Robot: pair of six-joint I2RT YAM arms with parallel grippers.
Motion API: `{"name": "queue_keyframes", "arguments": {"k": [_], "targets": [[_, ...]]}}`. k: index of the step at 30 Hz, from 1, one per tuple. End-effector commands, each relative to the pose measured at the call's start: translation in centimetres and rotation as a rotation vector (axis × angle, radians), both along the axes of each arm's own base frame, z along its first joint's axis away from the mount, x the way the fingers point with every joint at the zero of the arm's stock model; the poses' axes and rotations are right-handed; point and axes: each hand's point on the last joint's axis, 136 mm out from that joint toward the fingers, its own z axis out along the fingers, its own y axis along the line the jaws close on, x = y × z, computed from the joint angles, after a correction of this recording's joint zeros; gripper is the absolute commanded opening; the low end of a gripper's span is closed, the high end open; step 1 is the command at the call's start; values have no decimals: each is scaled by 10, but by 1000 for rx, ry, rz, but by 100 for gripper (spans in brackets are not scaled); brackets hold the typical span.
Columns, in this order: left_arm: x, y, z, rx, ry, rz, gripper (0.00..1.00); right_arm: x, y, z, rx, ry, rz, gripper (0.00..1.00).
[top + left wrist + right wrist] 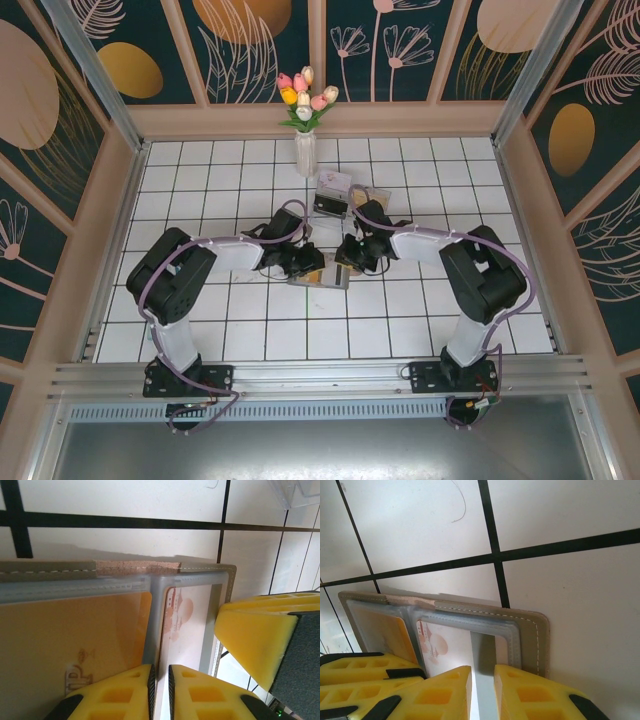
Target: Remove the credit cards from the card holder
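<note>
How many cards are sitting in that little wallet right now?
2. An orange card sits in one clear pocket of the card holder, a white card with an orange print in the pocket beside it. More may be hidden behind them.

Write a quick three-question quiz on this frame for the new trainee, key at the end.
1. True or false: the wallet lies folded shut.
2. Pick one. What pinches the wallet's near edge? A) the left gripper alone B) the right gripper alone C) neither
3. What colour is the second card, in the pocket beside the white card?
Key: 1 false, it lies open; 2 C; 3 orange.
</note>
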Motion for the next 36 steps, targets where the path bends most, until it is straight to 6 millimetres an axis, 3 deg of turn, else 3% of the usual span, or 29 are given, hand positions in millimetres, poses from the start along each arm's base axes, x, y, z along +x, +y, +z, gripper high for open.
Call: {"name": "queue_keyframes", "arguments": {"k": [1, 6, 10, 15, 25, 36], "targets": [[-5, -1, -8, 24, 20, -29, 18, -2, -5, -10, -44, 11, 16, 22], [-3, 5, -11, 65, 16, -21, 18, 5, -7, 11, -38, -46, -7, 23], [-4, 9, -11, 91, 11, -15, 17, 3, -16, 16, -69, -51, -37, 23], [-2, 10, -7, 97, -1, -14, 17, -3, -21, 8, -91, -27, -46, 21], [-2, 5, -7, 73, 3, -25, 16, -1, -9, 1, -59, -13, -1, 14], [-4, 4, -11, 64, 20, -33, 13, 1, -7, -8, -66, -6, 13, 14]]}}
